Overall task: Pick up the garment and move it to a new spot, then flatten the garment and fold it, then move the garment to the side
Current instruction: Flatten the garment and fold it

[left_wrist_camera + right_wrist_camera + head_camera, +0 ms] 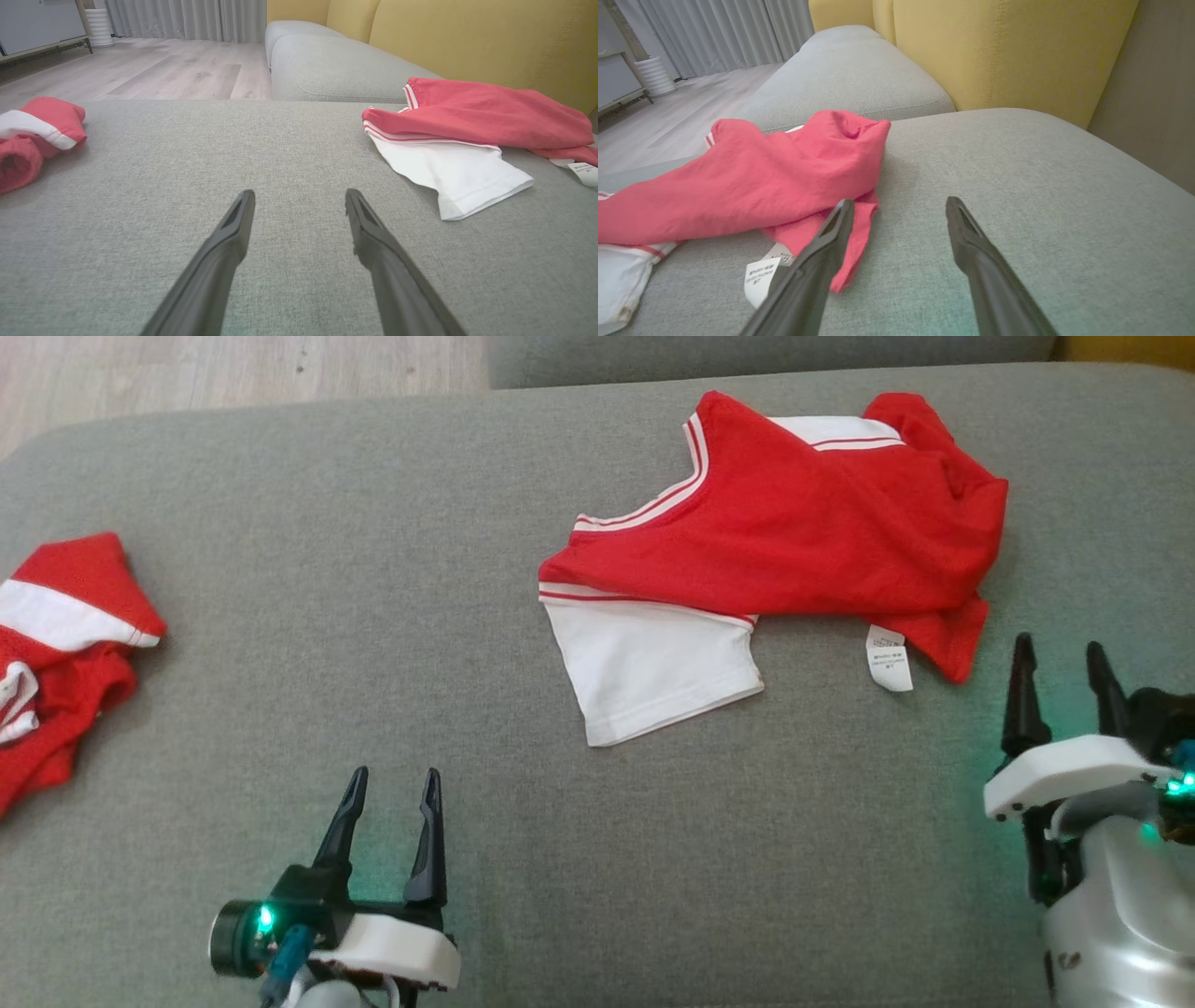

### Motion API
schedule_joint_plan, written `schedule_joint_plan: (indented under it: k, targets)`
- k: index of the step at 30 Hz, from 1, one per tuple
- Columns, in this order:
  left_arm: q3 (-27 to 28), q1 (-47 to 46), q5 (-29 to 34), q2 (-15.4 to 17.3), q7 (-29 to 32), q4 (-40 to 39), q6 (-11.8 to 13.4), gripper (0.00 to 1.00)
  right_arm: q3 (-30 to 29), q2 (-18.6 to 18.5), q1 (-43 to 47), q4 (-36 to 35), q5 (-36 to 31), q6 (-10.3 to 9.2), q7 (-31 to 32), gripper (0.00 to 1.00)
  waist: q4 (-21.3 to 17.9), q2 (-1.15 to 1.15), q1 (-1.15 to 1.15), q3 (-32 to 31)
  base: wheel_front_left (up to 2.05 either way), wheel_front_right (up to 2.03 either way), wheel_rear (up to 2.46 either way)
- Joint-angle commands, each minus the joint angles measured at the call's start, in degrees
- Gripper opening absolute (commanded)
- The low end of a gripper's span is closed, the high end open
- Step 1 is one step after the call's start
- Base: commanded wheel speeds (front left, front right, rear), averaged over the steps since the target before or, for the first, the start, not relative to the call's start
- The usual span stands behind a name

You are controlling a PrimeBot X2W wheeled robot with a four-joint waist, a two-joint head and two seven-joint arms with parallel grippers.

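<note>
Head view: a red shirt (784, 532) with white trim lies crumpled on the far right part of a grey cushion (373, 569). Its white sleeve (653, 672) spreads flat toward the cushion's middle, and a white label (889, 658) sticks out from its near hem. A second red and white garment (65, 644) is bunched at the cushion's left edge, well apart from the shirt. The left gripper (394, 779) hovers over the cushion's near edge, fingers spread and empty. The right gripper (1060, 649) stands at the cushion's near right, fingers apart, just beside the shirt's nearest red corner. A wooden floor (233, 373) shows past the cushion's far left edge.

Left wrist view: the left gripper (299, 196) is wide open above bare cushion fabric, nothing between its fingers. The shirt lies on the cushion's right side, the bunched garment on its left, and a curtain (187, 18) hangs beyond the cushion.

Right wrist view: the right gripper (901, 203) is open and holds nothing. One finger crosses in front of the red hem and the label; whether it touches them I cannot tell. The other finger is over bare cushion. A yellow backrest (994, 56) rises behind the cushion.
</note>
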Motion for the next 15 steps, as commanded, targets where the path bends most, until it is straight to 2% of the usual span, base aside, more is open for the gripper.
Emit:
schedule_joint_plan:
  k: [1, 8, 15]
  targets:
    - [1.91, -1.16, 0.63, 0.13, -0.31, -1.69, -0.10, 1.00, 1.65, 0.52, -1.60, -2.26, 0.26, 0.39, -0.53, 1.00, 0.10, 0.00, 0.01, 0.31, 0.00, 0.00, 0.00]
    - [1.23, -1.86, 0.45, 0.13, -0.31, -1.93, -0.07, 1.00, 3.64, 0.49, -6.47, 1.22, -1.26, 0.39, -0.53, 1.00, 1.83, 0.00, 0.01, 1.26, 0.00, 0.00, 0.00]
    - [0.71, -2.07, 0.05, 0.13, -0.31, -2.65, 0.40, 1.00, 0.41, 1.64, -7.78, 3.67, -1.99, 0.39, -0.53, 1.00, 3.50, 0.00, 0.01, 1.82, 0.00, 0.00, 0.00]
